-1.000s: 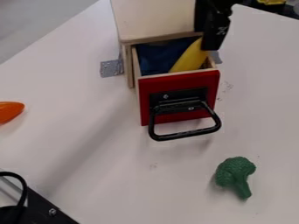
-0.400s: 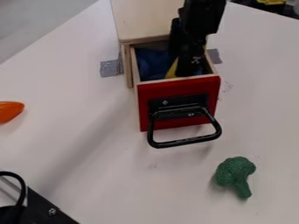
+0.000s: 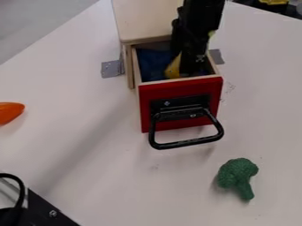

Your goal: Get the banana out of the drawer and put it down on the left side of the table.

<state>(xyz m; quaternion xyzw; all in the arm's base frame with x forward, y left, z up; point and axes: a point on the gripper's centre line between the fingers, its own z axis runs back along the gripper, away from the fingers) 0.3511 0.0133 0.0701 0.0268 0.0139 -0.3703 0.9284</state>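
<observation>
The banana (image 3: pixel 172 71) slants — long axis running backward, tip toward drawer front (image 3: pixel 177 89).

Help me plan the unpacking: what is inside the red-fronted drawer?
The drawer holds something blue and the banana, which the claw partly hides. Whatever lies beneath them is covered.
</observation>
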